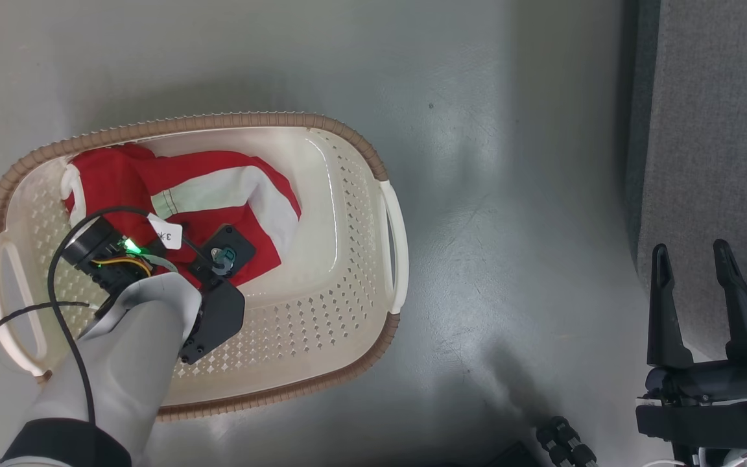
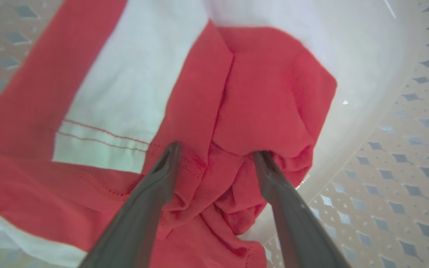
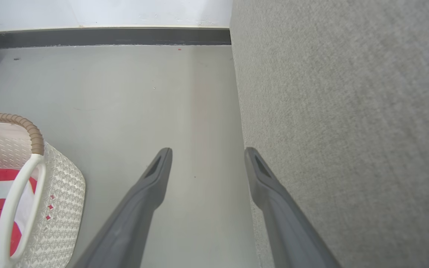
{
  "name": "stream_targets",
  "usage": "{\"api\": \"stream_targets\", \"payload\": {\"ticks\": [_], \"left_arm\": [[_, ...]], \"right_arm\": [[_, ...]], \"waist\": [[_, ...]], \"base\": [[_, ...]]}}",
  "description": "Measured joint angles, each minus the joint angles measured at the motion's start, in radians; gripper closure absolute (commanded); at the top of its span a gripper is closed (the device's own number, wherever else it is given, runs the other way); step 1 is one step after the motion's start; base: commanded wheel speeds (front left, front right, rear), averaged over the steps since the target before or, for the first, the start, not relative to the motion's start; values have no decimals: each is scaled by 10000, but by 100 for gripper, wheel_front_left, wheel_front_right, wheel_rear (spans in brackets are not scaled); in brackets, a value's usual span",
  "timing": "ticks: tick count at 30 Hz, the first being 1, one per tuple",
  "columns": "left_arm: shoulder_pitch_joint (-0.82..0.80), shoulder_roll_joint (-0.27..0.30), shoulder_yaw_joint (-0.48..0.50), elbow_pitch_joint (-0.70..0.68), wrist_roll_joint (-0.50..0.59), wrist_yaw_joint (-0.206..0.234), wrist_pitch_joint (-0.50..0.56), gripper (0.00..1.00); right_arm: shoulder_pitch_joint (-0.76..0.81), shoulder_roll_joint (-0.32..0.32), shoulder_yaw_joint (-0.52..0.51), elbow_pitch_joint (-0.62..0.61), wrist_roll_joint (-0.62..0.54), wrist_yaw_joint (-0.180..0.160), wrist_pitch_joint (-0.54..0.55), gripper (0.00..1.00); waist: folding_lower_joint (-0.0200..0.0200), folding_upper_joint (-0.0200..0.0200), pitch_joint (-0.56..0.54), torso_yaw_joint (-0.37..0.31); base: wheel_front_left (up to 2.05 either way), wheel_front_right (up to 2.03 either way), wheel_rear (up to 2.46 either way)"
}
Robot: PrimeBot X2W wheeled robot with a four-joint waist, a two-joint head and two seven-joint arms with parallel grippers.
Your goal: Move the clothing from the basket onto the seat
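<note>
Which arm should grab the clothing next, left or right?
Left. The left gripper sits open inside the basket, fingers straddling a fold of clothing; the right gripper is open over the floor by the sofa.

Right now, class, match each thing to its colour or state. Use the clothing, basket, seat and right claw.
Things:
1 clothing
2 basket
3 seat
4 right claw

Colour or state:
A open, empty
B cream with a brown rim
C red and white
D grey

Pairs: 1-C, 2-B, 3-D, 4-A
</note>
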State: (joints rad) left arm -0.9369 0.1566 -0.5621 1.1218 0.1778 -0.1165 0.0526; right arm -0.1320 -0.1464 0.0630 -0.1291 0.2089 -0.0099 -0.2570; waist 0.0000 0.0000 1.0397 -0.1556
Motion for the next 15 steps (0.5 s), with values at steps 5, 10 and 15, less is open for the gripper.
{"api": "stream_targets", "payload": {"ticks": [5,10,15], "left_arm": [[-36,-176,107,318,-4,408,153,0],[-211,-401,502,646,-362,750,299,0],[-296,-489,825,959,-627,989,489,54]], "right_arm": [[48,35,-46,-69,-84,8,0,0],[160,54,-71,-190,-107,13,0,0],[195,77,-73,-259,-176,13,0,0]], "waist": [[0,0,41,-6],[0,0,83,-10],[0,0,105,-4]], "base": [[0,0,0],[0,0,0],[0,0,0]]}}
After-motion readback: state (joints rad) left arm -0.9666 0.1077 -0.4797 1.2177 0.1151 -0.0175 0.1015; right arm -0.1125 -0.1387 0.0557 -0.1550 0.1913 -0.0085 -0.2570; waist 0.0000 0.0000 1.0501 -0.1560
